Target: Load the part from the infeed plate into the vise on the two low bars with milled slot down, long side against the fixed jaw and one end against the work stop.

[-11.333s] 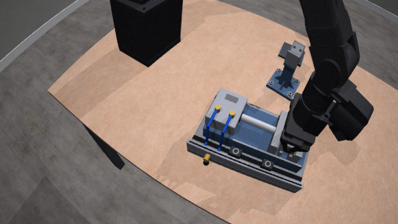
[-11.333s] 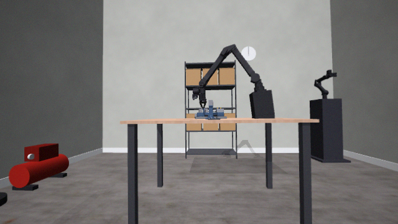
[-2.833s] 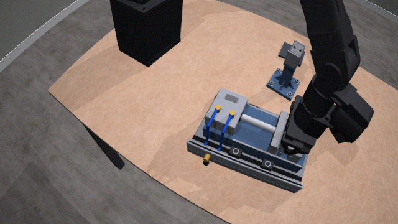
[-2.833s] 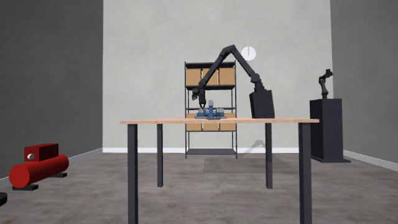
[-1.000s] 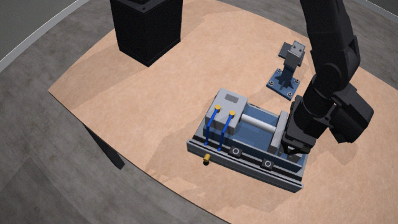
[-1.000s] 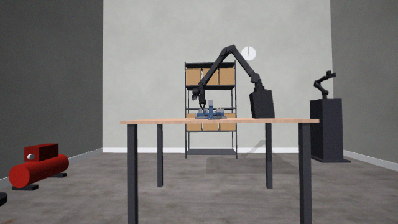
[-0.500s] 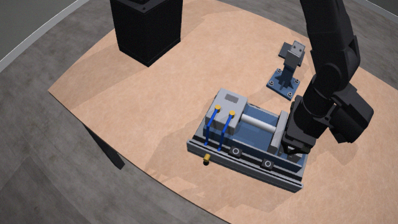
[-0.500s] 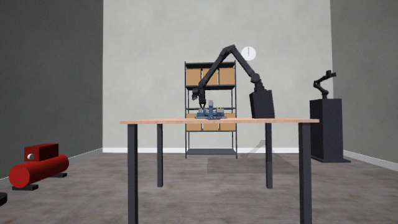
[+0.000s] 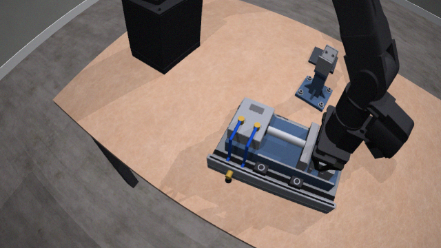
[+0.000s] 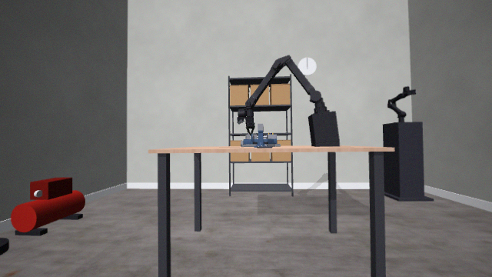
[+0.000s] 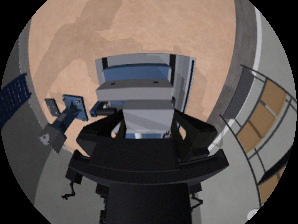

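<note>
Over by the left wall I can see a red air compressor [image 10: 48,211] on dark feet. Against the back wall I have a dark metal shelf unit [image 10: 260,188] carrying tan cardboard boxes [image 10: 280,95] on two of its levels, with a round white wall clock [image 10: 307,66] up to its right. On my right, a small black robot arm [image 10: 397,106] stands on a dark pedestal [image 10: 411,161].
</note>
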